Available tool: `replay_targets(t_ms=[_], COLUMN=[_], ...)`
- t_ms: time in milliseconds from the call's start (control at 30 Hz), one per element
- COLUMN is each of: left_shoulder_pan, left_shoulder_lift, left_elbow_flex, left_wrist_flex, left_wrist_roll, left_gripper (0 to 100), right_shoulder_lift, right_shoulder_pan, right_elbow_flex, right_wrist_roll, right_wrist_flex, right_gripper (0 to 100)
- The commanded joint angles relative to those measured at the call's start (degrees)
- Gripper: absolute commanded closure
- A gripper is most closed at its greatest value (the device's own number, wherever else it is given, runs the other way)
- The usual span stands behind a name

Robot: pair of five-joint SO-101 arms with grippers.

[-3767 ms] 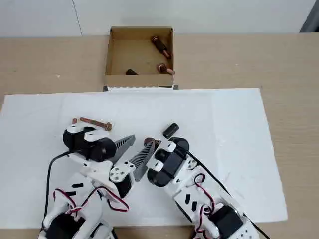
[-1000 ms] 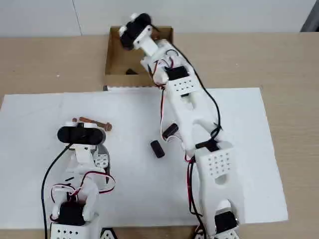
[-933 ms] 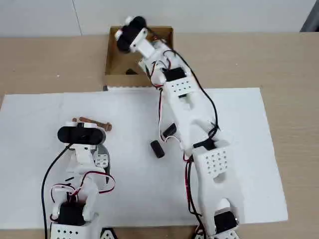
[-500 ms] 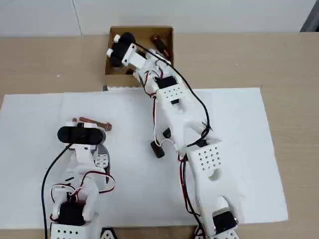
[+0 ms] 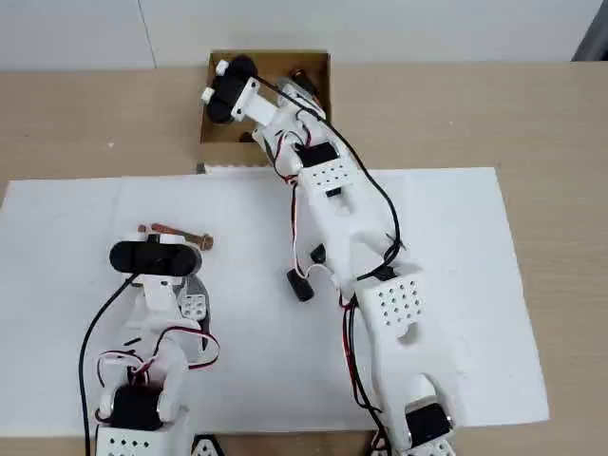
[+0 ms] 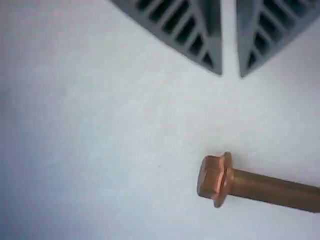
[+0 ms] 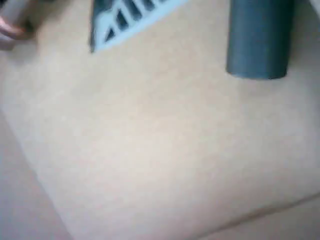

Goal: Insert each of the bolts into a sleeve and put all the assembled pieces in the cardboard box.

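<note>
A copper bolt (image 5: 176, 232) lies on the white paper just beyond my left arm (image 5: 152, 256). In the left wrist view its hex head (image 6: 215, 180) sits a short way off my left gripper (image 6: 229, 70), whose fingers are nearly together with nothing between them. My right arm stretches to the cardboard box (image 5: 285, 54), with the right gripper (image 5: 224, 93) over its left half. There one grey finger (image 7: 120, 20) stands apart from a dark sleeve (image 7: 257, 40) above the box floor (image 7: 150, 150). Two loose black sleeves (image 5: 300, 285) (image 5: 318, 254) lie beside the right arm.
The white paper (image 5: 456, 247) covers most of the table in front of the box. A copper assembled piece (image 5: 296, 74) shows in the box's back right corner. The right arm spans the paper's middle, partly covering one loose sleeve.
The right arm left the front of the paper, reached the box, then swung leftward over it. The left arm drew back from the centre and its fingers closed up.
</note>
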Motion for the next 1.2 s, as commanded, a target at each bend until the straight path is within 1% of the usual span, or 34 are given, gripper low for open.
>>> replay_targets(t_ms=[0,33,67,100,233,367,467,833,1167], left_shoulder_pan=[-0.1,-0.1,-0.1,-0.1,-0.1,-0.1,-0.1,-0.1,-0.1], left_shoulder_lift=[-0.4,-0.4,-0.4,-0.4,-0.4,-0.4,-0.4,-0.4,-0.4], left_elbow_flex=[-0.1,-0.1,-0.1,-0.1,-0.1,-0.1,-0.1,-0.1,-0.1], left_wrist_flex=[-1.3,-1.3,-1.3,-1.3,-1.3,-1.3,-1.3,-1.3,-1.3], left_wrist_roll=[0.1,0.1,0.1,0.1,0.1,0.1,0.1,0.1,0.1], left_gripper=[99,99,99,99,99,99,99,99,99], right_shoulder_lift=[-5.0,-6.0,-7.1,-8.3,-13.5,-19.0,-22.9,-35.3,-41.2], right_shoulder_pan=[0.7,0.7,0.7,0.7,0.7,0.7,0.7,0.7,0.7], right_elbow_flex=[-3.0,-3.0,-3.0,-3.0,-3.0,-3.0,-3.0,-3.0,-2.8], right_wrist_roll=[0.4,0.3,0.3,0.2,-0.8,-7.8,-10.7,-26.1,-40.7], right_wrist_flex=[1.9,3.0,4.4,6.1,12.4,20.2,27.1,52.2,74.0], right_gripper=[92.4,97.7,99.8,98.2,99.5,99.6,99.6,99.6,99.6])
